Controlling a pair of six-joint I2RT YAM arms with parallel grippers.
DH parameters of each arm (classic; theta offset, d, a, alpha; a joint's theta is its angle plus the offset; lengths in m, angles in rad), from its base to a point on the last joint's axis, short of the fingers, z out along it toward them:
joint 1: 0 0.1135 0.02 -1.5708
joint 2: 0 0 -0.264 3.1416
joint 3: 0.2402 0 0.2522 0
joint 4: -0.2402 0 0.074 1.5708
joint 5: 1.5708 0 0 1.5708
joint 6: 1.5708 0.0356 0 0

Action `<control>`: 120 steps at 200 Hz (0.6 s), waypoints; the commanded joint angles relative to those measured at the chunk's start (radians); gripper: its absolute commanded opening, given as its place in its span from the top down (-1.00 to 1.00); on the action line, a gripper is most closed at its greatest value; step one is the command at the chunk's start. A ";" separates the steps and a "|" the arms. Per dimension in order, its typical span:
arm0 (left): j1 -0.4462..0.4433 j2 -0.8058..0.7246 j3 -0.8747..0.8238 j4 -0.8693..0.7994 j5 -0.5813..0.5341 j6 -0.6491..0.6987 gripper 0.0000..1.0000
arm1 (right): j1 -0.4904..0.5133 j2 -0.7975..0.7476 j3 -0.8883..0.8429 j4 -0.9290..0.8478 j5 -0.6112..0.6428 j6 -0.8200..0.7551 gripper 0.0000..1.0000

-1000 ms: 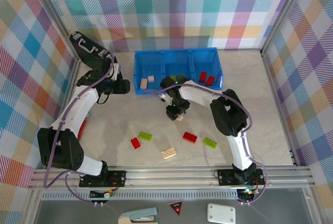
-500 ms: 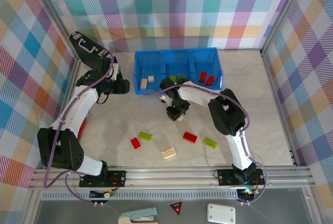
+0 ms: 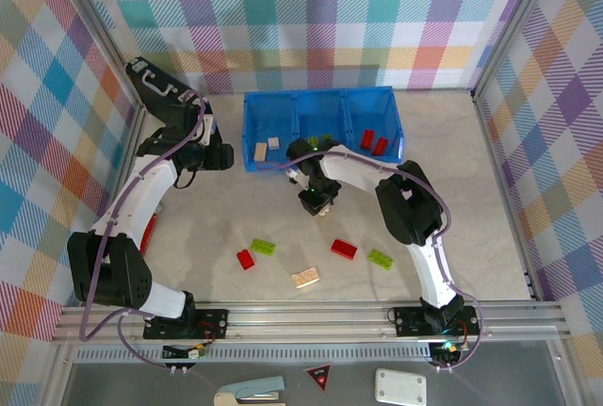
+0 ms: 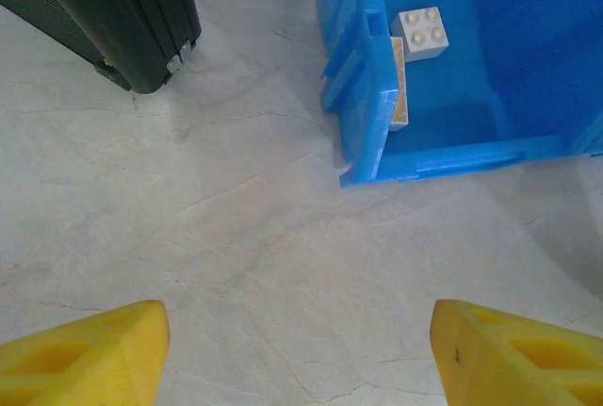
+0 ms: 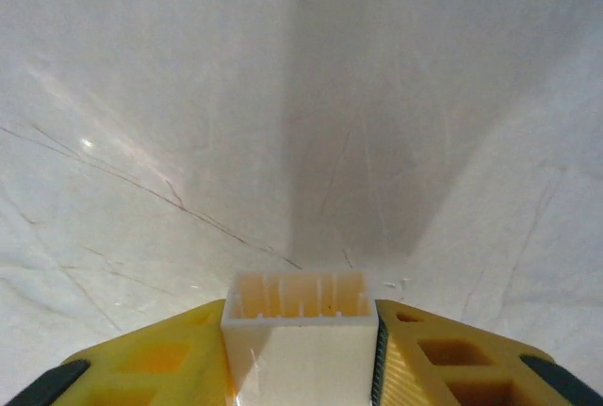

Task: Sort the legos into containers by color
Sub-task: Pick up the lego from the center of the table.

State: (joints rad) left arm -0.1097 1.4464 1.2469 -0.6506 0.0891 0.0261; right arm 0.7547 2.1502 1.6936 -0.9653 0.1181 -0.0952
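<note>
Loose legos (image 3: pixel 343 249) lie unsorted well in front of the blue bin (image 3: pixel 283 116). Nearer it, my right gripper (image 3: pixel 316 201) pinches a cream brick (image 5: pixel 300 331), bound, I judge, for the bin's left compartment (image 4: pixel 443 86) with its cream pieces (image 4: pixel 422 31). My left gripper (image 4: pixel 297 331) hangs wide and empty beside that end.

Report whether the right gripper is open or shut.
The right gripper is shut on a cream-white lego: the wrist view shows it pinched between both yellow fingers.

Plaid walls (image 3: pixel 311 10), marble tabletop (image 3: pixel 471 199)
</note>
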 commanded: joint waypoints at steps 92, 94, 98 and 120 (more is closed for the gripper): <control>0.023 -0.036 -0.011 0.026 0.008 -0.002 -0.45 | 0.015 0.030 0.235 0.092 -0.110 0.176 0.29; 0.023 -0.035 -0.011 0.026 0.006 -0.002 -0.45 | 0.016 0.031 0.243 0.095 -0.108 0.179 0.29; 0.024 -0.036 -0.011 0.025 0.005 -0.002 -0.45 | 0.017 0.036 0.254 0.101 -0.105 0.185 0.29; 0.023 -0.039 -0.012 0.028 -0.003 -0.004 -0.45 | 0.017 0.063 0.318 0.126 -0.074 0.213 0.30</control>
State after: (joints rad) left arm -0.0994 1.4384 1.2469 -0.6453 0.0883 0.0257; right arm 0.7620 2.1738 1.9438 -0.8845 0.0269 0.0555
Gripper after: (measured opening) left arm 0.727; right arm 0.355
